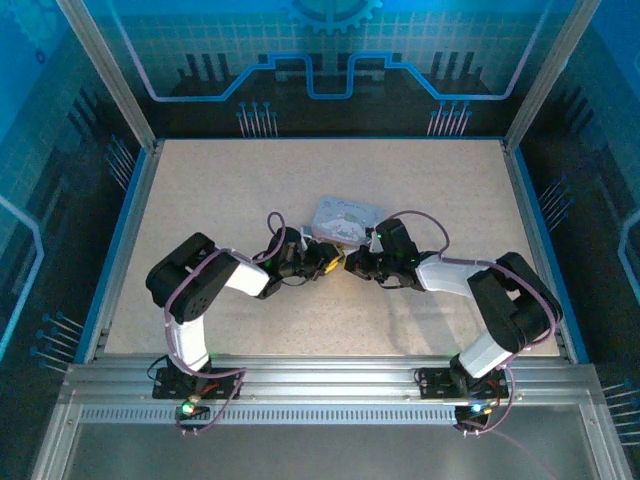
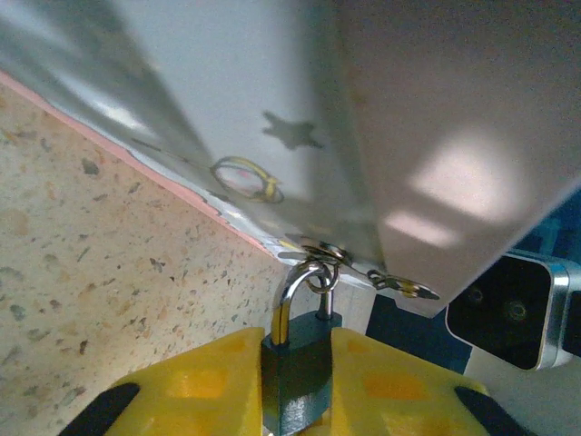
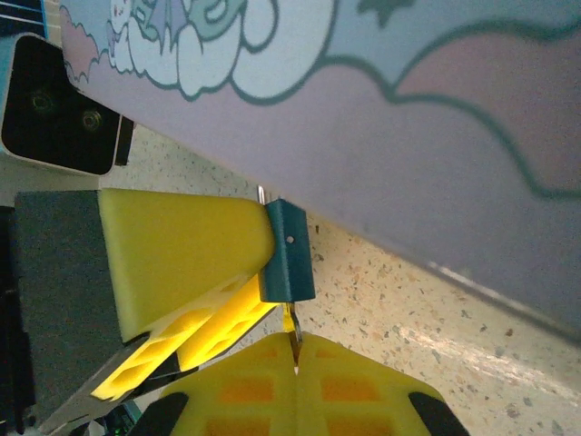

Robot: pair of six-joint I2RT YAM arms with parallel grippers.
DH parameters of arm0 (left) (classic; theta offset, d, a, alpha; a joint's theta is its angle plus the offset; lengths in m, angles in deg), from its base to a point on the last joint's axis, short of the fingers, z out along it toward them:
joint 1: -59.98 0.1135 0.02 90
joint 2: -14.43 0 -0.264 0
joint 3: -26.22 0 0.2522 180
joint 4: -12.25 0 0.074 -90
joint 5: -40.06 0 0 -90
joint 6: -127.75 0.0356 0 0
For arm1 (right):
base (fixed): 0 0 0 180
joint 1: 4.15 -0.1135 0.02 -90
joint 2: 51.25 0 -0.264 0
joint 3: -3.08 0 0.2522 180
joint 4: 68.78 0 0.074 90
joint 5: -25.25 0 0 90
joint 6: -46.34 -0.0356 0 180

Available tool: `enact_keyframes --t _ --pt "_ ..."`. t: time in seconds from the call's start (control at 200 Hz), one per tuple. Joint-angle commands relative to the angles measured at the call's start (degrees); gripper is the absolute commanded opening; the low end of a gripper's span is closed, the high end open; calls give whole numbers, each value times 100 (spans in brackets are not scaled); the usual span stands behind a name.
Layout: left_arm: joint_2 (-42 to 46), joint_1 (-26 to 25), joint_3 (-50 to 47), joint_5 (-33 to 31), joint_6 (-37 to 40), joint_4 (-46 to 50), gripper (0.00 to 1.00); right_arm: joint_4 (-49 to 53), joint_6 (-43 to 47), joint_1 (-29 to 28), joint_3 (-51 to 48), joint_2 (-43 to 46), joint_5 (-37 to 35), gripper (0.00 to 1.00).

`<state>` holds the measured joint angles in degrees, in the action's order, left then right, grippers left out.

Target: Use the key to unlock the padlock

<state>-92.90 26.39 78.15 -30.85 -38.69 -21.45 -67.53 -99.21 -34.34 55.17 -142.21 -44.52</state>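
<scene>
Speckled beige surface [image 1: 250, 190] is seen beneath a cartoon-printed tin box [image 1: 345, 215], at whose near edge the left hand [image 1: 327, 262] and right hand [image 1: 353, 265] are positioned tip to tip. The padlock [image 2: 301, 386] is clamped by its bluish body between the left hand's yellow fingers [image 2: 195, 381], its shackle hooked through the tin's hasp rings [image 2: 320, 254]. The key [image 3: 292, 325] is pinched in the closed right hand and touches the padlock's underside; whether it is seated cannot be told.
</scene>
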Motion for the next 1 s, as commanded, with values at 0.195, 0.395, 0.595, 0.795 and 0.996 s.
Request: enact_keyframes --t 0.195,0.395,0.595,0.795,0.996 --pt "173 -84 208 78 134 105 8 -32 143 62 6 377 -48 16" --pt "214 -85 193 33 95 130 4 842 790 84 38 882 -545 35" --pt "205 -86 281 15 -11 181 1 2109 2182 139 337 1834 -1530 55" --pt "225 -85 192 -30 -140 9 0 2521 3768 46 356 2927 -2369 71" --pt "295 -86 112 -90 -212 3 0 2025 5287 1 -94 3986 -2366 85"
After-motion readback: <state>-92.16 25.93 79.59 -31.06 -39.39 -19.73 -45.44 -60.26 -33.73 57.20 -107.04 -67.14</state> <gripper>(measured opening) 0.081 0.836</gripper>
